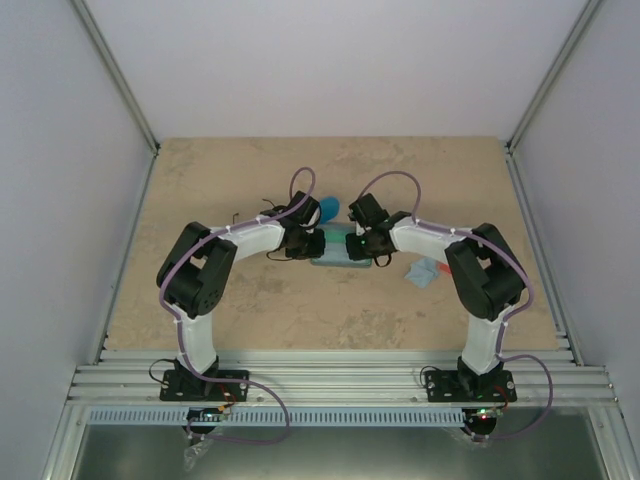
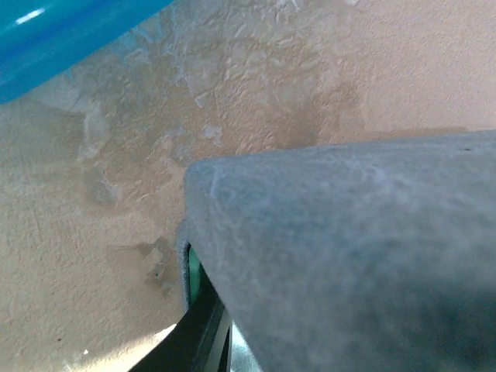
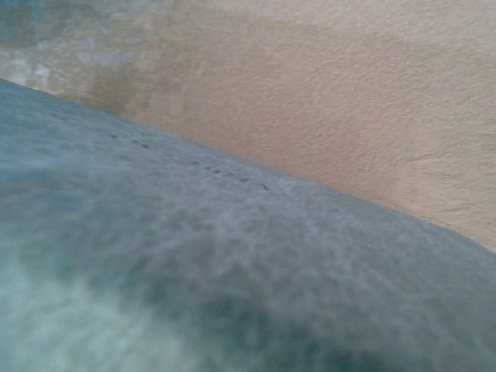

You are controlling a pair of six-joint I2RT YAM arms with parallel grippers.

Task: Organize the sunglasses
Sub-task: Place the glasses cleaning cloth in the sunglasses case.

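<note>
Filling both wrist views, grey-blue case [image 2: 349, 256]

grey-blue case [image 2: 349, 263], glossy blue case [image 2: 62, 39], mottled beige table [image 1: 300, 310].

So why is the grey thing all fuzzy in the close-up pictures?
Right wrist: the grey-blue case sits too close to the lens, so it blurs. Left wrist: same case soft, table sharper, glare on the glossy blue case. Top external: evenly lit, sharp.

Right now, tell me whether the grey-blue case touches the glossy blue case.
Apart. The left wrist view shows bare tabletop between the grey-blue case and the glossy blue case.
</note>
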